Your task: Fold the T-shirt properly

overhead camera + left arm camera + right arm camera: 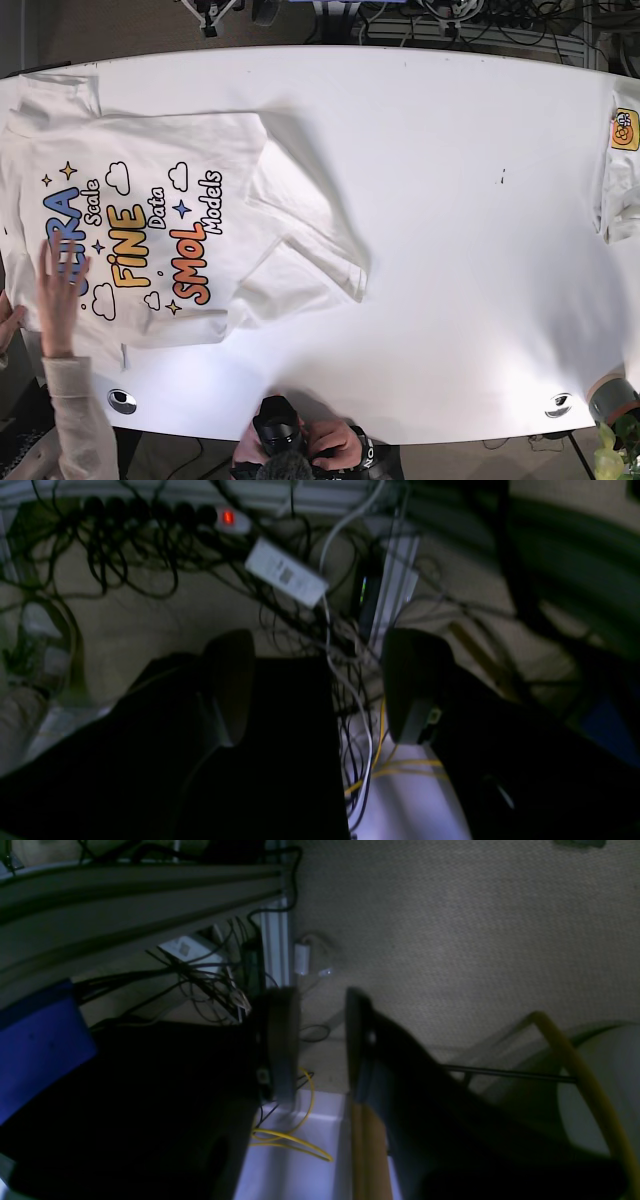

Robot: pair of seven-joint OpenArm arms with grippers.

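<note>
Distance is what the coming move turns on: neither pair of my jaws is anywhere near the T-shirt (pixel 150 235). It lies printed side up on the white worktop (pixel 460 200), at the left end of the base view, its long axis running roughly across that view, with the hem end, partly folded, toward the worktop's middle. Only my right gripper's fingers show in the base view, at the top edge.

My left gripper (pixel 320 685) hangs with its jaws spread wide and nothing between them; ahead of them is only floor, a tangle of cables (pixel 345 645), a power strip with a lit red switch (pixel 227 517) and a white adapter (pixel 286 578) whose label is too blurred to read. My right gripper (pixel 322 1040) is also released, its gap narrower and empty, over carpet (pixel 450 930) and an aluminium frame post (pixel 276 937). So the shirt is well apart from both, up on the worktop, outside either wrist view.

By the rig's layout the right arm sits on the shirt's side of the base view, so I judge it the nearer one.

A person's hand (pixel 58 300) rests flat on the shirt's near-left edge.

The print reads "FINE", "SMOL", "Scale", "Data", "Models"; a blue word is partly covered, ending in "RA". An orange badge (pixel 626 129) on a second garment (pixel 618 195) at the far right is too small to read.
</note>
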